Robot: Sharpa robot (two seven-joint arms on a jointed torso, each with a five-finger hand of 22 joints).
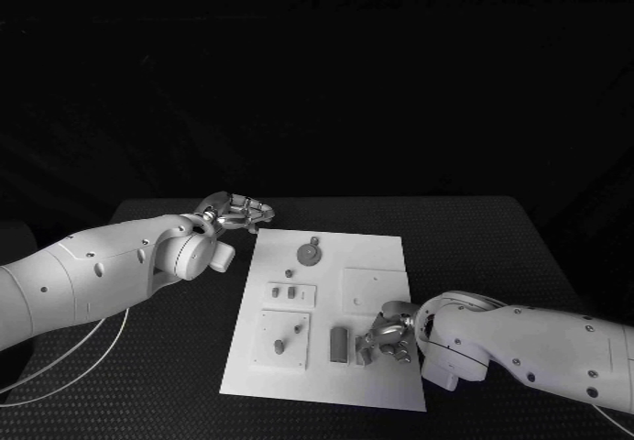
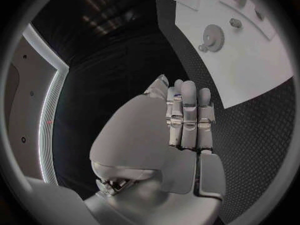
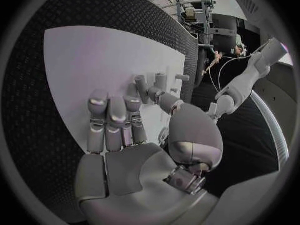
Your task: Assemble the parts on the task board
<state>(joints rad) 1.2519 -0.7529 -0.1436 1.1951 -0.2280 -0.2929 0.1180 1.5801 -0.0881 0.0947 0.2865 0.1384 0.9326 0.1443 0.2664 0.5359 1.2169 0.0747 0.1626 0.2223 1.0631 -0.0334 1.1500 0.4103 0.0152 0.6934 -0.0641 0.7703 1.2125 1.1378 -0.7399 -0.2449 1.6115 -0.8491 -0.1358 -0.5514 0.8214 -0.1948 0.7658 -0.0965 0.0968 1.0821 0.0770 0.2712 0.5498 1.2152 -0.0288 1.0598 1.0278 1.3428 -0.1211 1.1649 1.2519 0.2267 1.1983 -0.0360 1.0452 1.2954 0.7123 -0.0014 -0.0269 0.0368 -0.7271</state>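
While the black surface (image 1: 515, 247) carries the white task board (image 1: 331, 312) at its middle, my left hand (image 1: 233, 211) hovers off the board's far left corner, fingers (image 2: 189, 116) curled in on nothing. My right hand (image 1: 383, 341) hovers over the board's near right part, fingers (image 3: 112, 120) apart and empty, just beside a dark upright part (image 1: 340, 345), with the gear (image 1: 310, 252) lying at the far end.

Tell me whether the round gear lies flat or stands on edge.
Flat: the gear shows its full round face on the task board, and the left wrist view agrees.

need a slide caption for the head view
Right robot hand over the task board beside a grey part; left robot hand off its far corner.
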